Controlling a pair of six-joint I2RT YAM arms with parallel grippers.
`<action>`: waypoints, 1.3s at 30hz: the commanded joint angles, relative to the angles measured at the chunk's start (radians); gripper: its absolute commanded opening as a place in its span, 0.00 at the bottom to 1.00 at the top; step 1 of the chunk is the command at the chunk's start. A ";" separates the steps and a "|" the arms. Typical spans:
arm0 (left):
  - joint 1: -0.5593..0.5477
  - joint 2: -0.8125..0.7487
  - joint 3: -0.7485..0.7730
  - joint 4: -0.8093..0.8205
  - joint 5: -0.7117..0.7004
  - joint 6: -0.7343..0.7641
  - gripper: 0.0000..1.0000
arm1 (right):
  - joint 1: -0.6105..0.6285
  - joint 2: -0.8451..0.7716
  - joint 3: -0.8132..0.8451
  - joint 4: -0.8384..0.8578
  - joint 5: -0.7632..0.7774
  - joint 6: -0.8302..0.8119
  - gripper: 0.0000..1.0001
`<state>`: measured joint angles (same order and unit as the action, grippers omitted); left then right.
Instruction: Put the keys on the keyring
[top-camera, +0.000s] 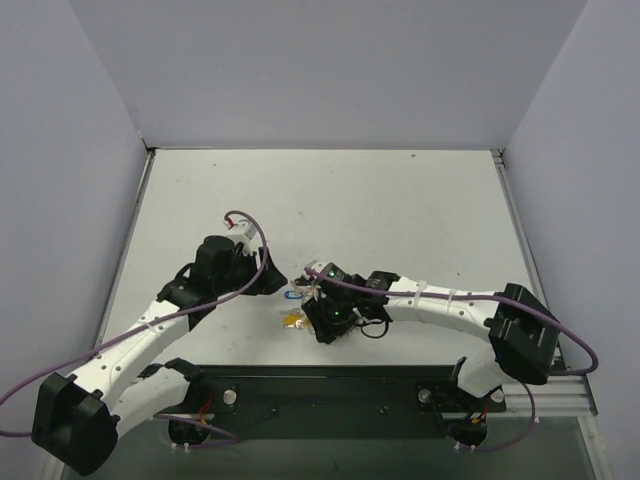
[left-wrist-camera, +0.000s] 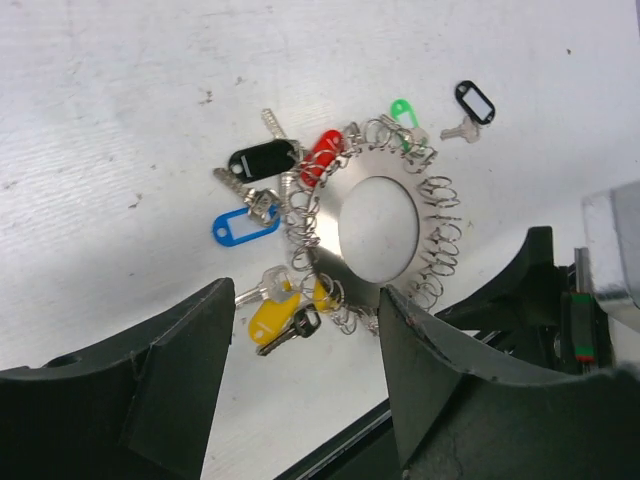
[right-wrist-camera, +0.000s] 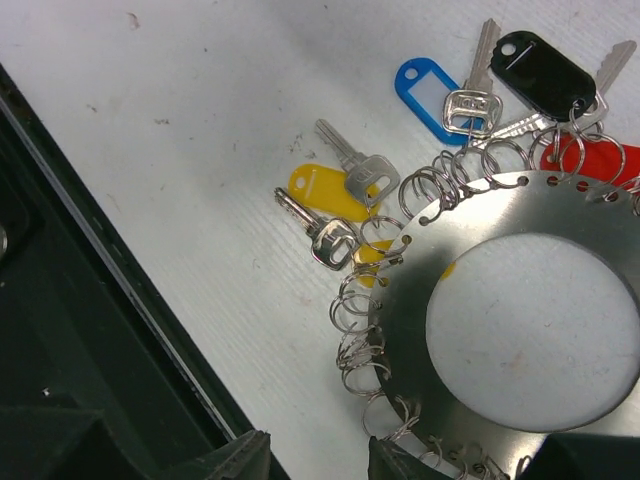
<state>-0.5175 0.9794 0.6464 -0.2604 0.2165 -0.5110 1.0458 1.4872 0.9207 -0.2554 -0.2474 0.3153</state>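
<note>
The keyring, a flat silvery hoop with a wide round hole and a fringe of small wire loops along its rim, lies flat on the white table. It is close to the near edge and a little left of centre, between the two grippers. The keys cluster around its left and far sides. A yellow tag with two silver keys across it lies nearest, touching the loops. A blue tag with its key sits just beyond that, beside the rim. A black tag and a red tag lie against the loops farther round, and a green tag lies past them. Which of these are actually threaded on cannot be told. A second black tag with a small key lies on the table apart from the hoop. The left gripper hangs over the table to the left of the keyring with its jaws wide and nothing between them. The right gripper hangs low over the hoop's right side with its jaws parted. One finger is above the metal rim and grips nothing; whether it touches the rim cannot be told.
</note>
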 joint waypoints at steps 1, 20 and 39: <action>0.083 -0.024 -0.040 0.024 0.070 -0.064 0.69 | 0.046 0.065 0.033 0.027 0.138 0.037 0.44; 0.123 0.019 -0.068 0.049 0.139 -0.047 0.70 | 0.098 0.252 0.144 -0.002 0.243 0.047 0.38; 0.123 -0.045 -0.048 0.101 0.224 -0.014 0.69 | -0.012 0.021 0.126 -0.064 0.166 -0.058 0.00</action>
<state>-0.3973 0.9783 0.5728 -0.2462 0.3771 -0.5518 1.0878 1.5997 1.0378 -0.2859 -0.0109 0.3016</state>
